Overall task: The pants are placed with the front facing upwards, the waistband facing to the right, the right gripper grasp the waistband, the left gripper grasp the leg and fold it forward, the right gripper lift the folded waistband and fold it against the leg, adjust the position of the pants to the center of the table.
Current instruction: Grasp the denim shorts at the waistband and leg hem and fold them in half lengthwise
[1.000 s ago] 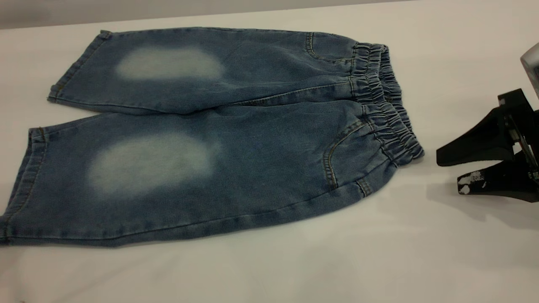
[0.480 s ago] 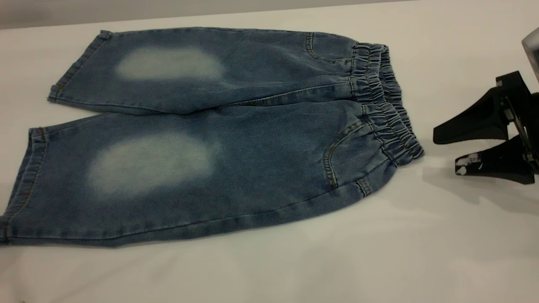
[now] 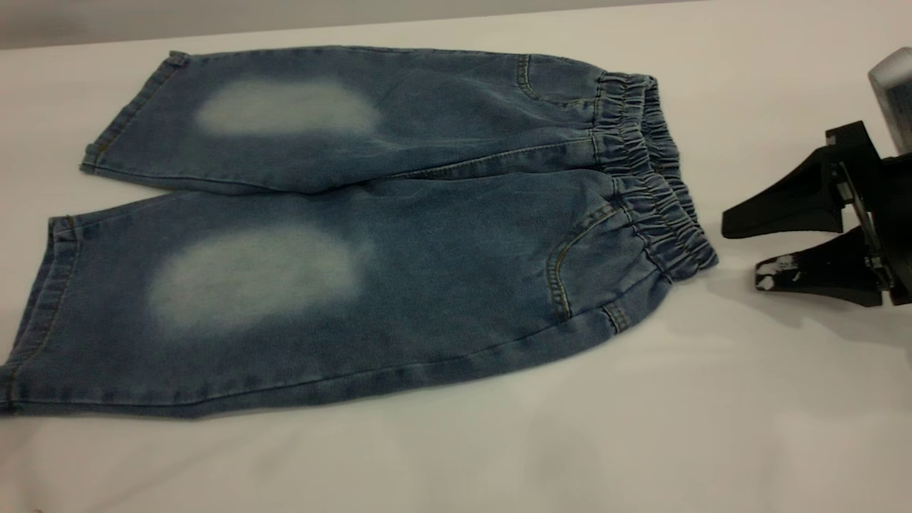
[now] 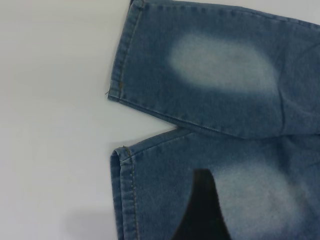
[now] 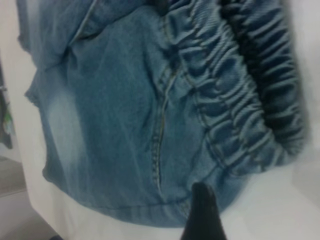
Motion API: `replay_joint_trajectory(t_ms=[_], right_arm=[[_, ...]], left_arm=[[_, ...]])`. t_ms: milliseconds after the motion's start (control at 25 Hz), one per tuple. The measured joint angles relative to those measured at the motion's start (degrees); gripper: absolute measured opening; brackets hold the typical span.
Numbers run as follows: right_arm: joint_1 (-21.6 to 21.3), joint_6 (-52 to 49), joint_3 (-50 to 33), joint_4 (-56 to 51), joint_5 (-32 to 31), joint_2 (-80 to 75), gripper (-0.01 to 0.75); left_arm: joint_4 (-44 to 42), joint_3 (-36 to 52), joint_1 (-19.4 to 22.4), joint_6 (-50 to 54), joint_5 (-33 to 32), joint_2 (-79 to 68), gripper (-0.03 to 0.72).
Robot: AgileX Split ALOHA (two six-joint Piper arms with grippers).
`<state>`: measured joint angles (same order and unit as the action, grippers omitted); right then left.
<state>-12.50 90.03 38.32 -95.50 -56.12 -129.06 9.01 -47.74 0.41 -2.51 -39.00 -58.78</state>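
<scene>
Pants (image 3: 342, 235) lying flat on the table (image 3: 712, 427), front up, legs at left, waistband (image 3: 652, 178) at right. Left gripper (image 4: 200, 210) hovering over the near leg by its hem; can't tell if it's open. Right gripper (image 3: 741, 256) sitting low just beside the waistband, not touching, fingers partly open. Bare white tabletop running along the front and right.

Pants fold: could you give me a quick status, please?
Right gripper open, just off the waistband. Left gripper above a leg, fingers unclear. Pants flat, unfolded. Nothing in the way.
</scene>
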Motion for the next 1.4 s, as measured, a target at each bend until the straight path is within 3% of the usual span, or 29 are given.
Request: replay_joint_trajectory(t_ms=[1120, 1400], right_arm=[[3.46, -0.11, 3.49, -0.25, 3.63, -0.26, 0.448], [3.46, -0.05, 3.97, -0.40, -1.19, -3.86, 0.448]], left_arm=[[0.00, 0.00, 0.00, 0.00, -0.17, 0.00, 0.503], [0.00, 0.00, 0.00, 0.00, -0.17, 0.00, 0.503]])
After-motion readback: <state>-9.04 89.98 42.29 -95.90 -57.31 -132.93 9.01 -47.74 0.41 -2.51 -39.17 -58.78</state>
